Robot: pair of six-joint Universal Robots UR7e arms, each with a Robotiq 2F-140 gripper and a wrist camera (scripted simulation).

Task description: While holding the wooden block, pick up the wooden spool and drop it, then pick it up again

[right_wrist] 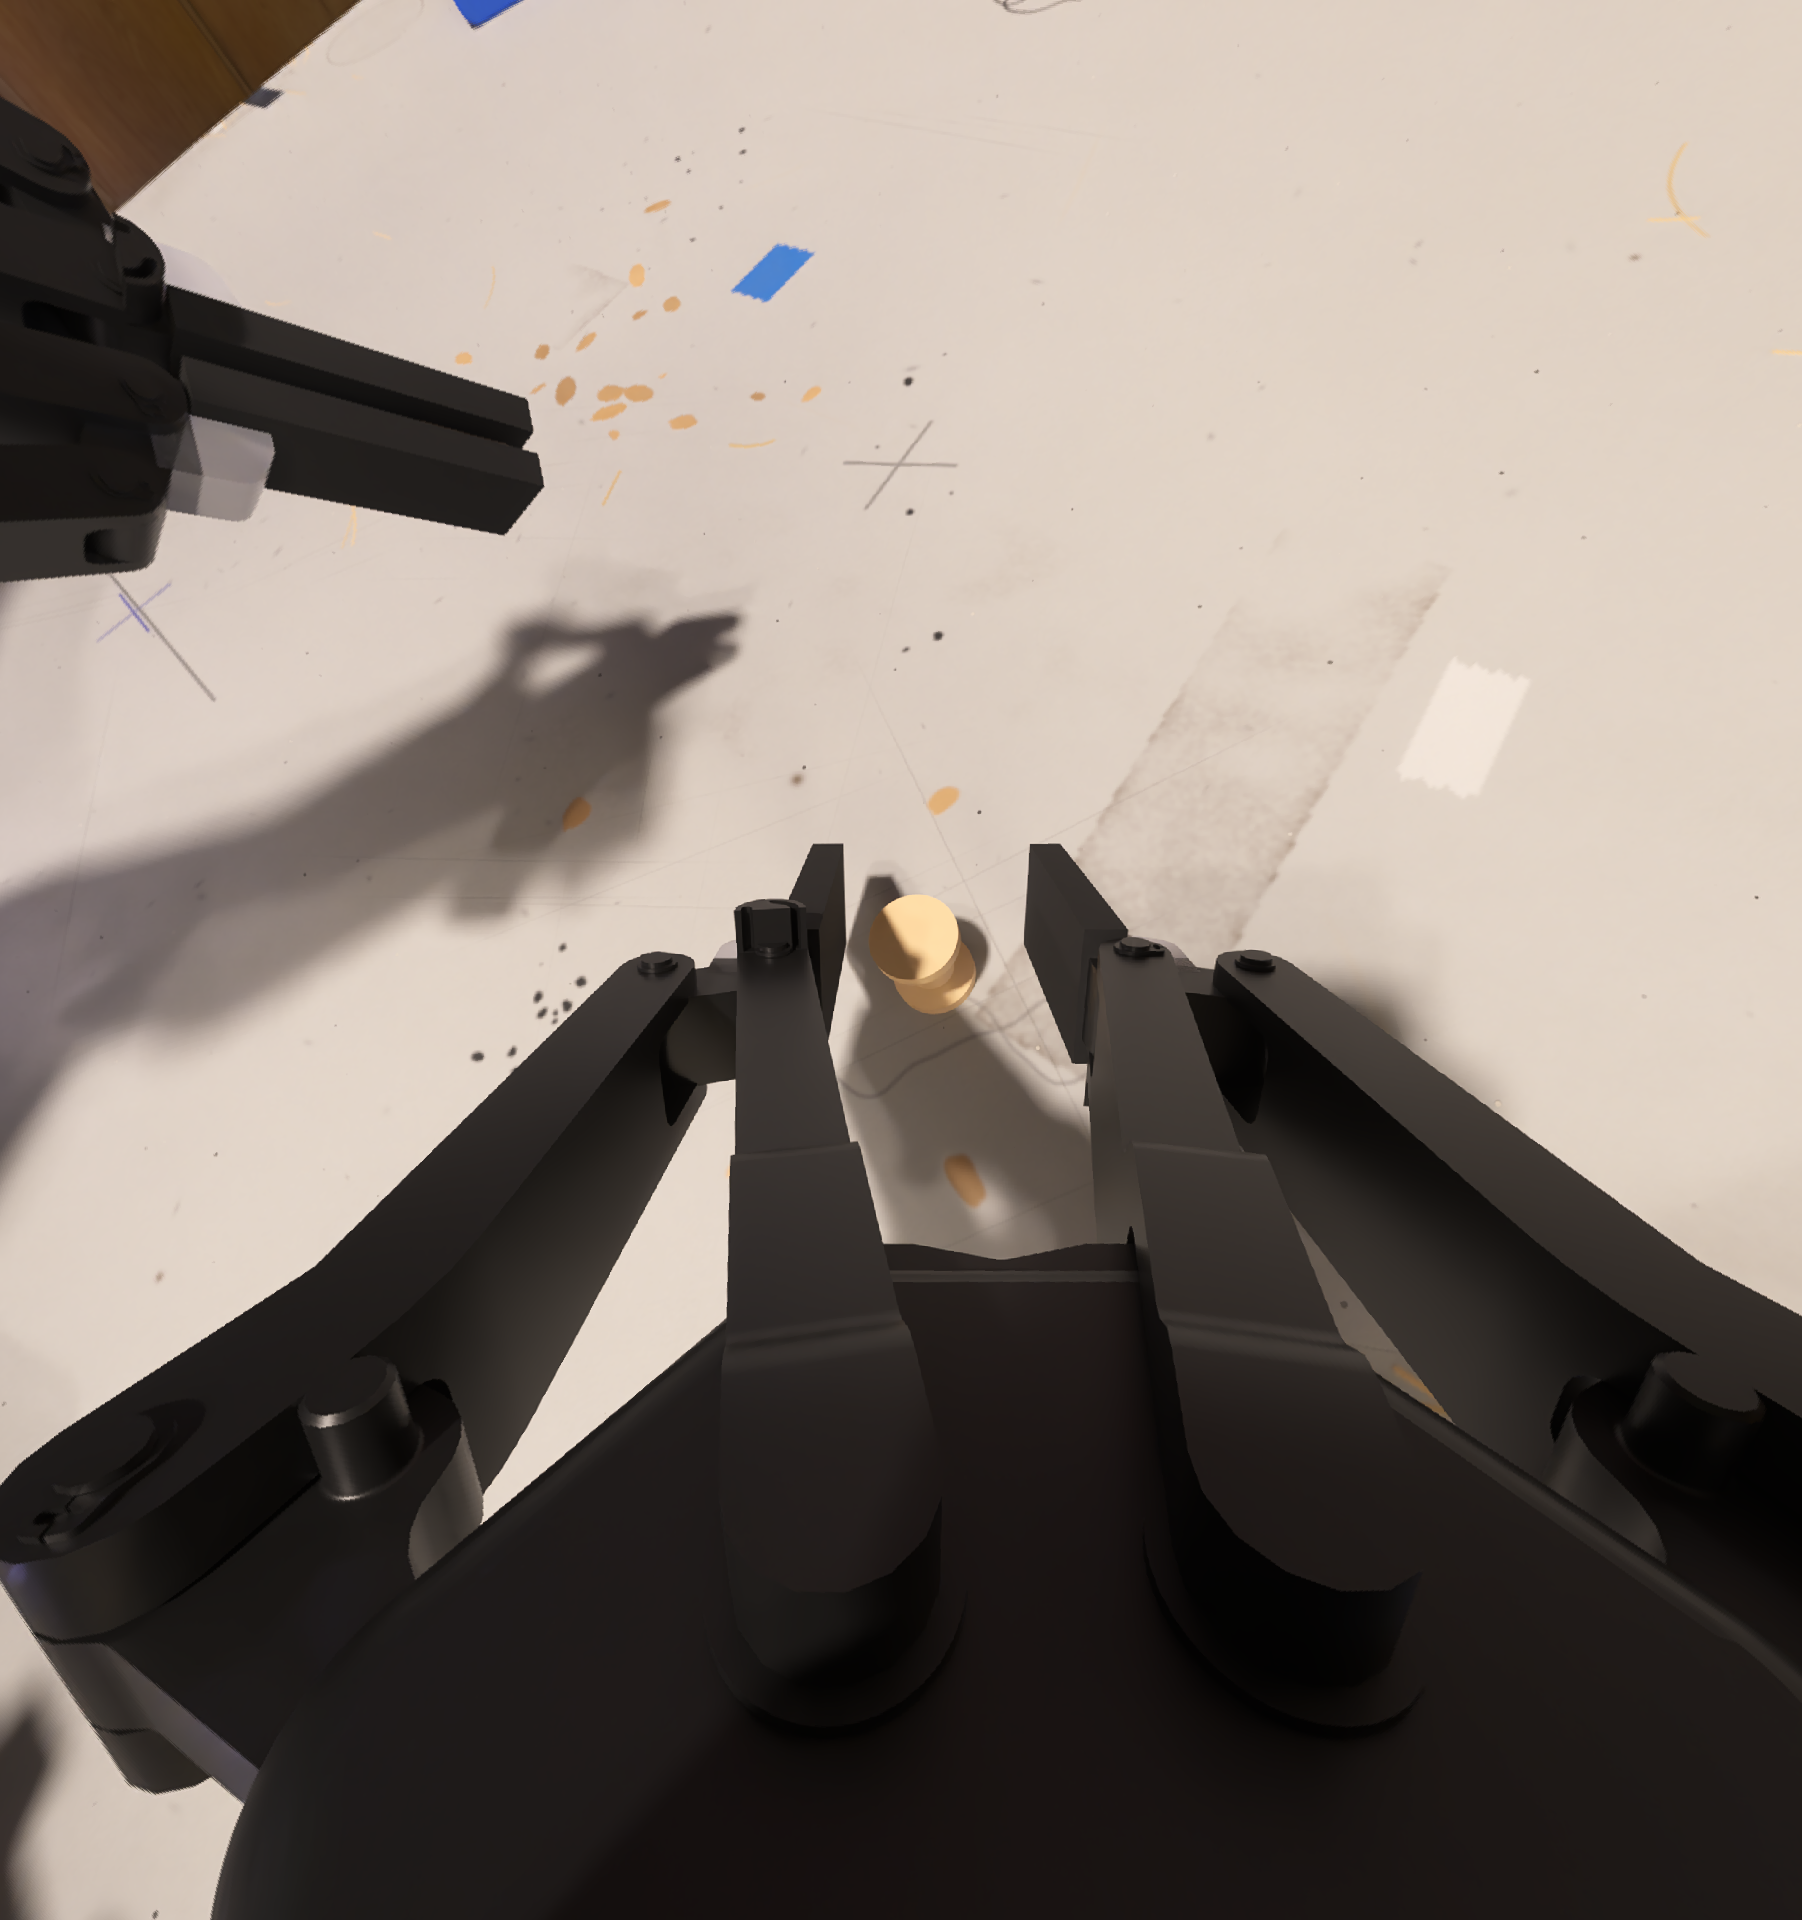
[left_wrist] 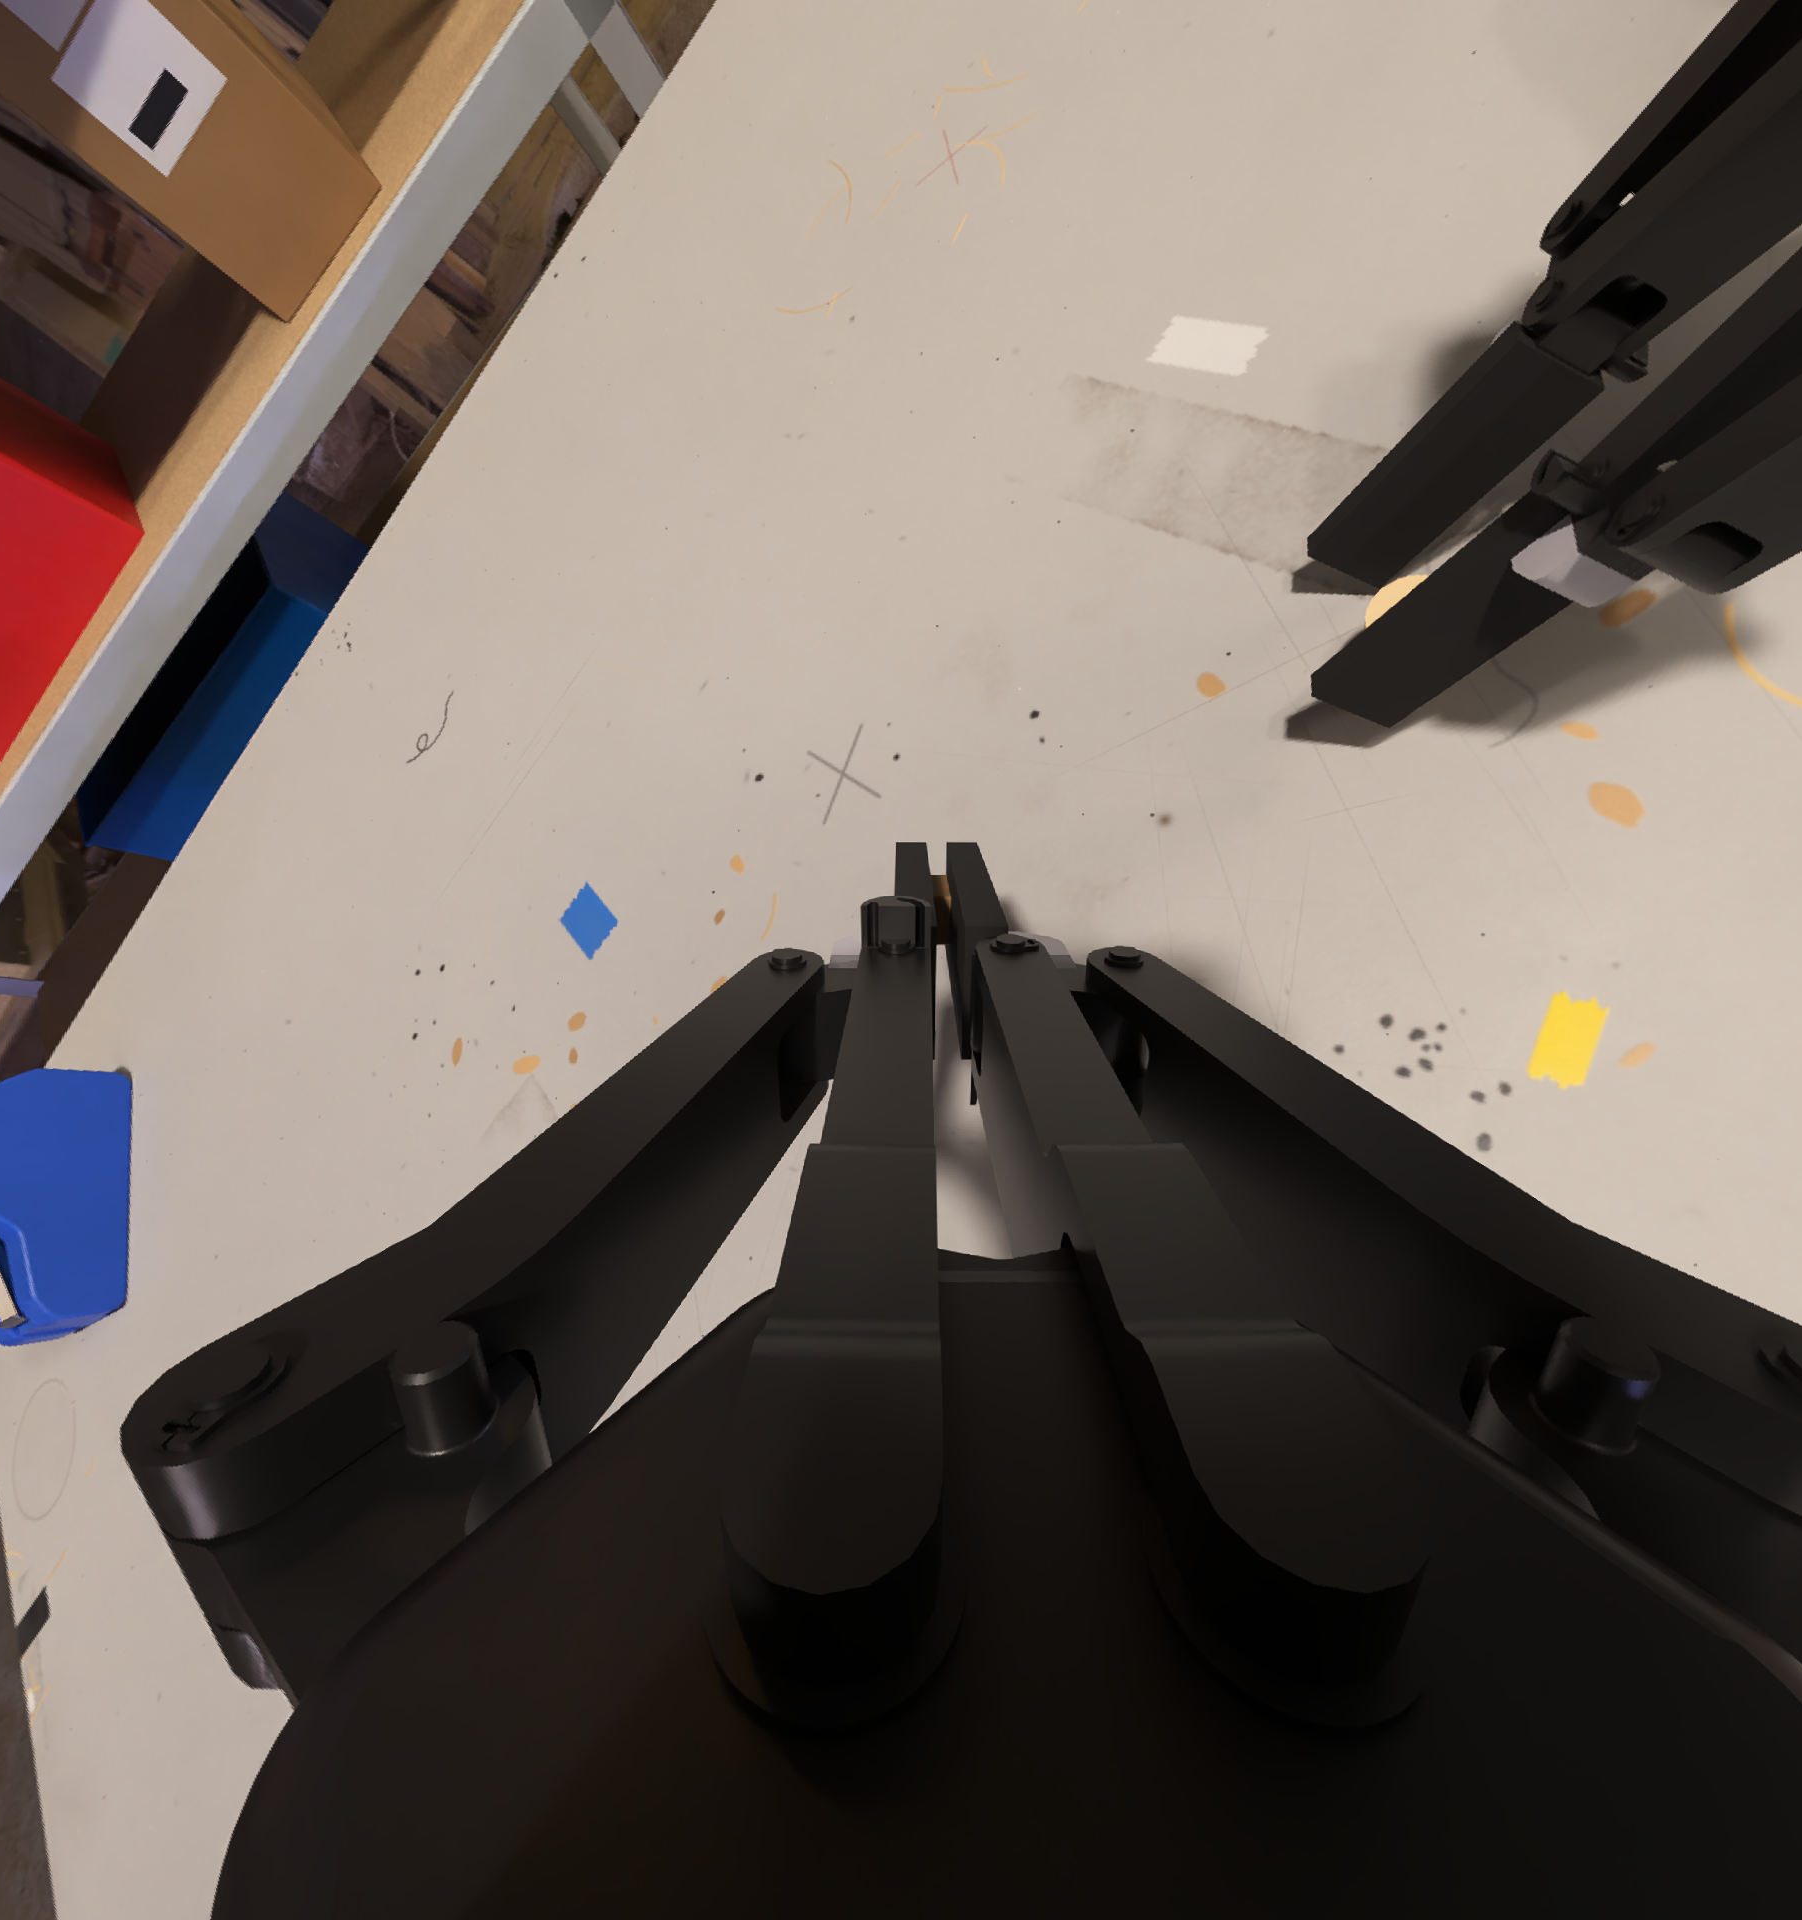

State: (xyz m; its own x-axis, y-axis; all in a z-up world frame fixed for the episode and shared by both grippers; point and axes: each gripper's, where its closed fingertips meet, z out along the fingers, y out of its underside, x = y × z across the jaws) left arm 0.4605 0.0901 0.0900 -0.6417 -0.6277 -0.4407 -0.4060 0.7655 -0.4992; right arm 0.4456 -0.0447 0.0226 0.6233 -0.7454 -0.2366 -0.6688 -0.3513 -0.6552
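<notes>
My left gripper [left_wrist: 936, 857] is shut on the wooden block [left_wrist: 942, 891], of which only a thin brown sliver shows between the fingers. It hangs above the table. In the right wrist view the left gripper [right_wrist: 523, 457] shows at the upper left, closed. The pale wooden spool [right_wrist: 918, 951] rests on the table between the fingers of my right gripper [right_wrist: 935, 868]. That gripper is open, with a gap on each side of the spool. In the left wrist view the right gripper [left_wrist: 1338, 623] reaches down at the upper right, and a bit of the spool [left_wrist: 1393, 601] shows between its fingers.
The pale table [left_wrist: 980, 520] bears tape patches: blue [left_wrist: 588, 920], yellow [left_wrist: 1567, 1037] and white [left_wrist: 1206, 344]. Along its left edge runs a shelf with a red box [left_wrist: 14, 561], a cardboard box [left_wrist: 211, 135] and a blue bin [left_wrist: 222, 675]. A blue object [left_wrist: 40, 1195] sits at the table's corner.
</notes>
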